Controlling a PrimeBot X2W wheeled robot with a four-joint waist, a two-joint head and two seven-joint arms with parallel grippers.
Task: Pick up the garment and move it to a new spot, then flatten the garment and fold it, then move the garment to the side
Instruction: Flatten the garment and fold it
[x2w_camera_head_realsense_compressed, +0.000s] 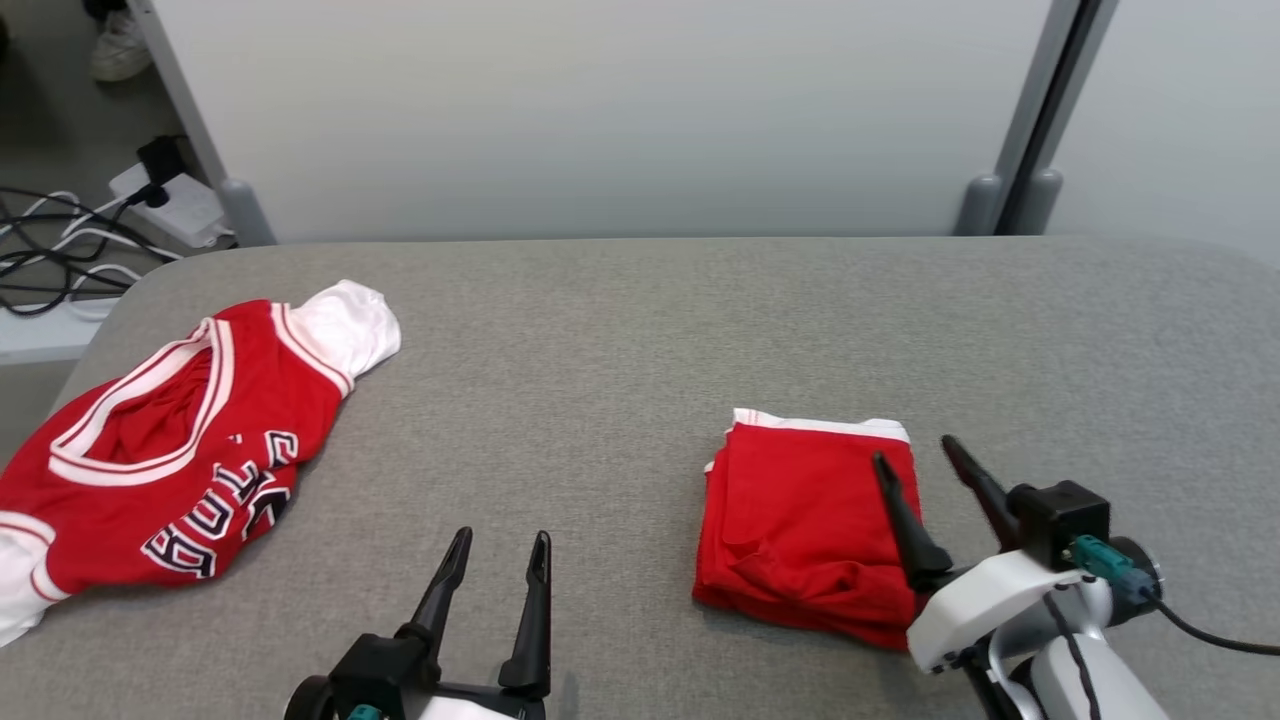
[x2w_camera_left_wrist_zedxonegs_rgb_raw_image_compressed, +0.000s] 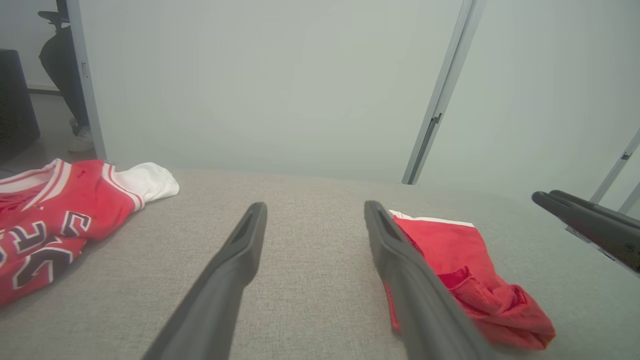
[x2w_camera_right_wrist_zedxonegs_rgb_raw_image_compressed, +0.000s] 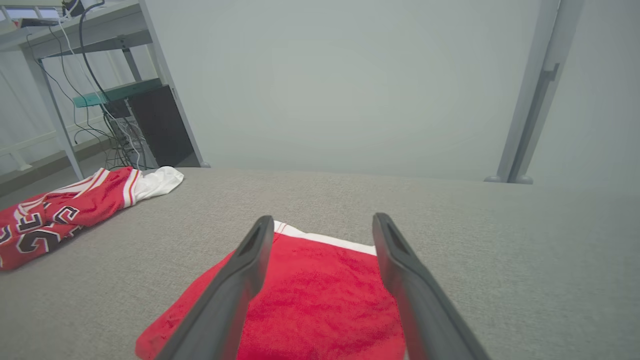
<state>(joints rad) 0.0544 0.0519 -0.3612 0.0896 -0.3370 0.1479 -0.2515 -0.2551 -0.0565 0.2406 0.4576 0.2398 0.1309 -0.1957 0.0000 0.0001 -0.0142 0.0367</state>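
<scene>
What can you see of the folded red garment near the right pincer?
The folded red garment is a soft rectangular bundle with a white band along its far edge and a rumpled near edge. It lies on the grey table, right of centre. The right pincer is open over its right side; contact is unclear.

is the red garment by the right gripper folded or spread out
Folded: the red garment lies as a compact rectangle, stacked layers showing at its near edge.

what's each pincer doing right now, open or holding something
left pincer: open, holding nothing.
right pincer: open above the folded red garment, not gripping it.
</scene>
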